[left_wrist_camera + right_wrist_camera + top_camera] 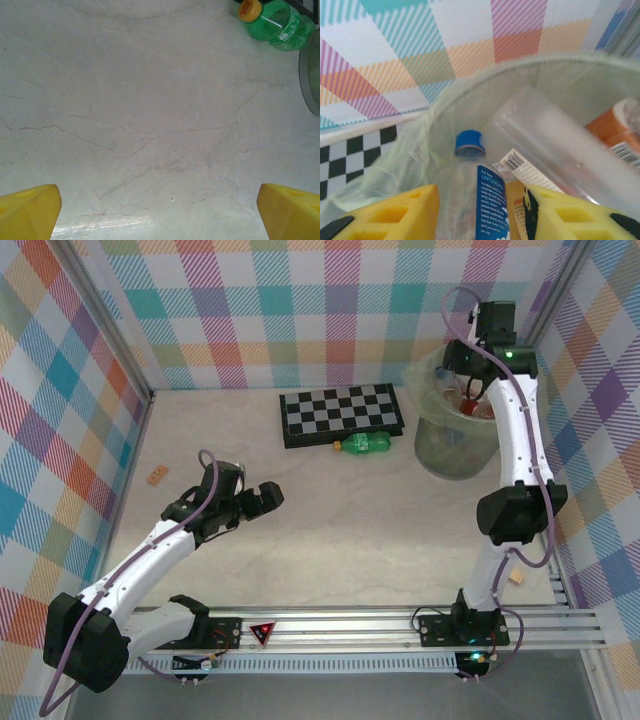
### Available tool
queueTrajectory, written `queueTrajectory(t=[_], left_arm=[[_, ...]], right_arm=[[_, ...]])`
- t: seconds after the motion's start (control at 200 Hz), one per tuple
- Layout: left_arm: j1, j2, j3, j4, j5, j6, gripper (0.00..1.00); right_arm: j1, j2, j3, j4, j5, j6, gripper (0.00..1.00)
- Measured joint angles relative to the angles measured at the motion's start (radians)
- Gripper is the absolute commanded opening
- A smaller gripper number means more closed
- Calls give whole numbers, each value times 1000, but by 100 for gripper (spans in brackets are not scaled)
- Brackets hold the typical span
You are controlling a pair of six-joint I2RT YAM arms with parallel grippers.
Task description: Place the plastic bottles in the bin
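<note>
One green bottle (365,444) is out on the table, lying on its side just near of the checkerboard (340,412) and left of the bin (455,445).

Top view.
- **Risk:** the bottle is round and on its side. A sloppy approach rolls it against the board edge or the bin wall, where fingers can't get round it.
- **Left arm:** folded low at near-left. The left gripper (266,497) points right toward the bottle, well apart from it, with its fingers spread.
- **Right arm:** stretched up and far, wrist bent down, with the right gripper (466,390) in the bin mouth.
- Tan wooden block (155,476) at left, not ours.

Left wrist.
- **Risk:** the green bottle is at far right with its orange cap pointing left, and the bin wall is just right of it. The gap looks tight, so a finger could clip the bin.
- **Pose:** yellow fingertips (30,210) wide apart, nothing between them, bare table below.

Right wrist.
- **Risk:** if a pad is dragging on the label, pulling up hauls the bottle back out. The loose bag liner could also snag a finger.
- **Pose:** pointing down into the bin, fingers partly apart. A clear blue-capped bottle (470,142) stands between them. I can't tell whether the pads pinch it or sit clear of it.
- More bottles lie beside it, a clear one (555,135) and an orange-labelled one (615,130).
</note>
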Motion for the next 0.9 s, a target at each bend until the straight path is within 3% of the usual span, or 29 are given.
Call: queueTrajectory(t=[0.485,0.685,0.9], left_arm=[[0,5,0,0,0,0,100],[0,13,0,0,0,0,100],[0,21,0,2,1,0,100]], right_arm=[[38,-85,-66,-26,-66,-15,57],[135,-144,-118,-23,-66,-26,60],[280,-238,-294,44,-125,18,72]])
